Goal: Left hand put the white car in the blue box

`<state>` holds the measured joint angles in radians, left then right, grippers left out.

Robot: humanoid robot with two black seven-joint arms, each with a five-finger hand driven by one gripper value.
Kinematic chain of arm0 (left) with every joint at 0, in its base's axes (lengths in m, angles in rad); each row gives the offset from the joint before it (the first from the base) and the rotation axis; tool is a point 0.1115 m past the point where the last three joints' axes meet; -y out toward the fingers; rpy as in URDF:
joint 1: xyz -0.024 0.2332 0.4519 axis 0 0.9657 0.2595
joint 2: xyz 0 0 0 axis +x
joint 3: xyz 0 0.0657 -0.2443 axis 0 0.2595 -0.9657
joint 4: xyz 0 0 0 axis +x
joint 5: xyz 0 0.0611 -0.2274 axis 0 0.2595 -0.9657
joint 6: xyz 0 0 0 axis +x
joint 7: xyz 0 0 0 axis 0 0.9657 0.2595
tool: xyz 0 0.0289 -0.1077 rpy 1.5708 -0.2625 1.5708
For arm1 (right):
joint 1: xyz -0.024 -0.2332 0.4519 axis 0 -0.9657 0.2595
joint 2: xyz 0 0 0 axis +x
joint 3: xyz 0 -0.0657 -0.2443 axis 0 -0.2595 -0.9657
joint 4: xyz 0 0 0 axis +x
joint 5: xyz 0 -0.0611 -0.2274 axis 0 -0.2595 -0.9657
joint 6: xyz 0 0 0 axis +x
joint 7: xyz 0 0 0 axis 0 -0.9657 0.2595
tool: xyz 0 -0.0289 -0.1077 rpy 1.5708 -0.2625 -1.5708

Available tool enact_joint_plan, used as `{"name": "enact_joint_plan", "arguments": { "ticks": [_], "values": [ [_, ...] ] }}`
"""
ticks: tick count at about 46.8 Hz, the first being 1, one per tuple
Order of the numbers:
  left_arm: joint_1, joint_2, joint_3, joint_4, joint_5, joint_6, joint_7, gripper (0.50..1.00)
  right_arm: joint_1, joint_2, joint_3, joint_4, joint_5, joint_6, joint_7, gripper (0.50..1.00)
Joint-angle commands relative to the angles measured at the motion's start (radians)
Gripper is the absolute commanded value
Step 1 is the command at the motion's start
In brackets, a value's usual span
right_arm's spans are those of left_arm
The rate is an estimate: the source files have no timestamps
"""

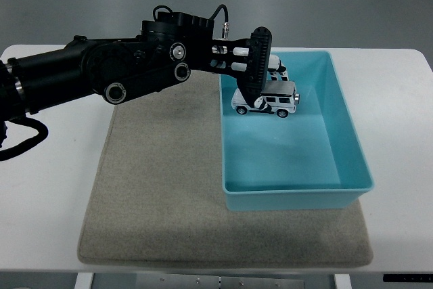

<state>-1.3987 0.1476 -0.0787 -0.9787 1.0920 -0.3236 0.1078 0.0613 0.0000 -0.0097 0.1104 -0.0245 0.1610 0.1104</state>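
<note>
White car (pixel 268 101) gripped in left hand (pixel 260 72), inside blue box (pixel 352 133).

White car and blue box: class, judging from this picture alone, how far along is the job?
Done: the left hand has the white car gripped and positioned over the blue box, inside its far end. In hand: lowering it. Left: letting go so the car rests on the box floor, then withdrawing the arm.

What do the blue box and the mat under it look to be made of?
Blue box: likely moulded plastic, smooth walls with a soft sheen and a rolled rim. Mat: looks like felt or coarse woven fabric, matte grey-beige, speckled texture, stitched-looking edge.
</note>
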Motion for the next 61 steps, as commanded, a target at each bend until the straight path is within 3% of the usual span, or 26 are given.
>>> {"name": "enact_joint_plan", "arguments": {
  "ticks": [1,5,9,11,14,15,16,35,44,61],
  "values": [
    [0.009,0.000,0.014,0.002,0.011,0.000,0.000,0.508,0.000,0.000,-0.001,0.000,0.000,0.000,0.000,0.936],
    [0.010,-0.002,0.027,0.002,0.012,0.001,0.000,0.520,0.000,0.000,-0.001,0.000,0.000,0.000,0.000,0.936],
    [0.013,-0.002,0.046,0.011,0.014,0.001,0.000,0.582,0.000,0.000,-0.001,0.000,0.000,0.000,0.000,0.936],
    [0.017,-0.002,0.050,0.017,0.014,0.003,0.001,0.676,0.000,0.000,0.001,0.000,0.000,0.000,0.000,0.936],
    [0.017,-0.002,0.050,0.015,0.014,0.001,0.003,0.897,0.000,0.000,0.001,0.000,0.000,0.000,0.000,0.936],
    [0.017,-0.003,0.050,0.015,0.014,0.001,0.003,0.947,0.000,0.000,-0.001,0.000,0.000,0.000,0.000,0.936],
    [0.017,-0.003,0.050,0.015,0.014,0.001,0.003,0.956,0.000,0.000,0.001,0.000,0.000,0.000,0.000,0.938],
    [0.013,-0.029,0.054,0.040,0.012,0.003,0.003,0.966,0.000,0.000,0.001,0.000,0.000,0.000,0.000,0.936],
    [-0.036,-0.019,0.013,0.055,0.009,0.003,0.000,0.984,0.000,0.000,-0.001,0.000,0.000,0.000,0.000,0.936],
    [-0.051,-0.013,-0.035,0.218,-0.012,0.058,-0.002,0.994,0.000,0.000,0.001,0.000,0.000,0.000,0.000,0.936]
  ]
}}
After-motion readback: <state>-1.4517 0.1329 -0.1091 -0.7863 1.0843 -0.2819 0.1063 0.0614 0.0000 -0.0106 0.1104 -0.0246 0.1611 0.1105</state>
